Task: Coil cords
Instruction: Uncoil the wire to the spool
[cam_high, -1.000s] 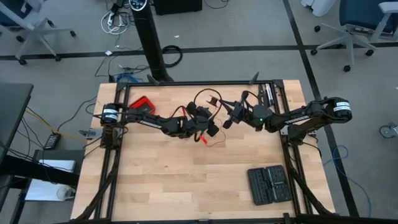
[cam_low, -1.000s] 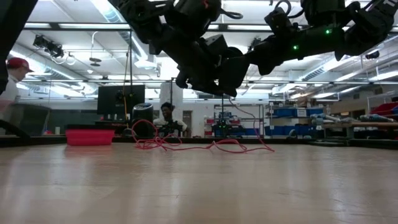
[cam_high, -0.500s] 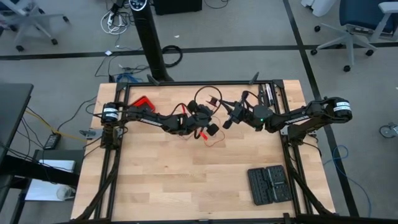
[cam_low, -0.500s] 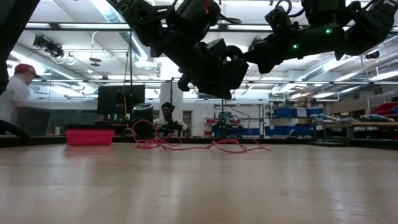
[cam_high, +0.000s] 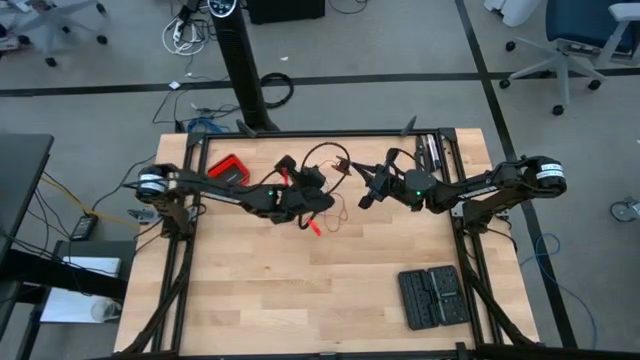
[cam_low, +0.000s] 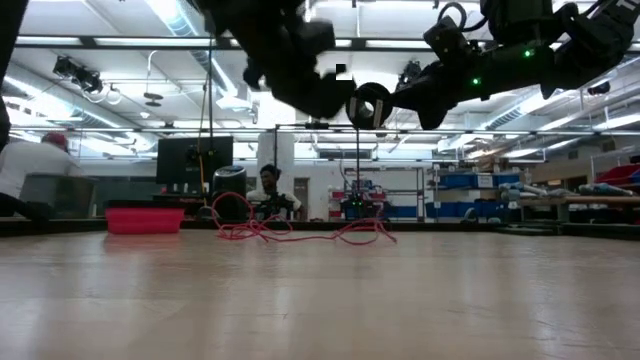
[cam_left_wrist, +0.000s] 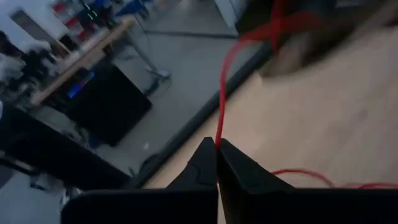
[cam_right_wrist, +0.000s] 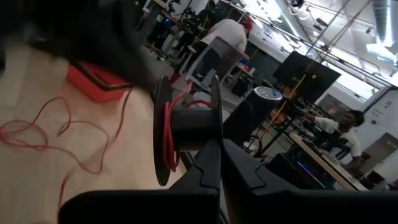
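Note:
The cord is a thin red wire. Part of it is wound on a black spool (cam_right_wrist: 186, 130), and the rest lies in loose loops (cam_low: 300, 232) on the table's far middle. My left gripper (cam_left_wrist: 217, 146) hangs above the table's middle (cam_high: 316, 205), shut on a free stretch of the wire. My right gripper (cam_right_wrist: 214, 152) is just to its right (cam_high: 362, 195), shut at the spool (cam_low: 368, 105), which it holds up in the air. My left gripper pinches a single strand of the red wire (cam_left_wrist: 217, 134) between its fingertips. From the tips the strand runs away in a slack curve, clear of the table. My right gripper holds the black spool by its lower edge (cam_right_wrist: 211, 140). The fingers themselves cover the exact spot. The spool is lifted clear, its axle lying across the fingers.
A red box with a black top (cam_high: 230, 167) sits at the far left of the table. A black ridged tray (cam_high: 432, 297) lies near the front right. Both arms meet above the table's middle. People move about in the room behind the table.
My left gripper has risen and gone toward the table's left edge with the wire. The right end of the loose loops on the table has been drawn leftward. My right gripper and the spool have kept still.

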